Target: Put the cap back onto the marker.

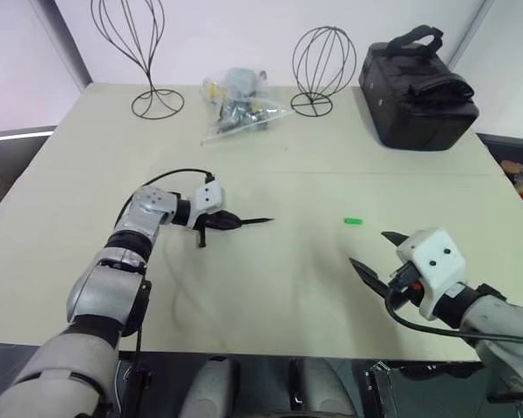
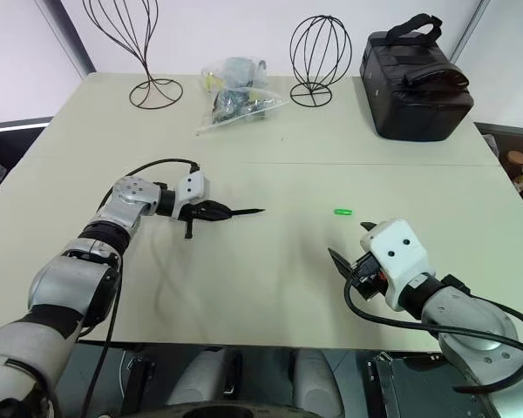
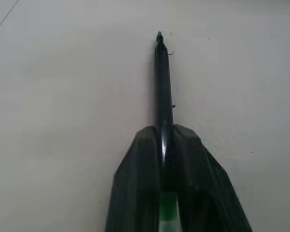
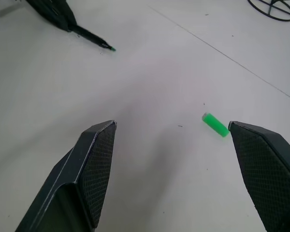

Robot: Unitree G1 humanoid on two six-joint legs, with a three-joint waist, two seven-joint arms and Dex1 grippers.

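The left tool is clamped on the marker, its two black fingers pressed together around the dark shaft. In the left wrist view the marker runs straight out between the fingers, with a pale green part showing back inside the grip and a fine green tip at the far end. In the head views the marker lies low over the desk, pointing toward the robot's right, its tip toward the middle of the desk; whether the tip touches the surface I cannot tell.

The right tool is held above the near right part of the desk with its fingers spread wide and nothing between them. The cap, a small bright green cylinder, lies on its side on the desk a little beyond this tool, well apart from the marker's tip. In the right wrist view the cap sits just beside one fingertip, without clear contact.

Along the far edge of the desk stand two black wire forms, a clear plastic bag of small items between them, and a black bag with handles at the far right
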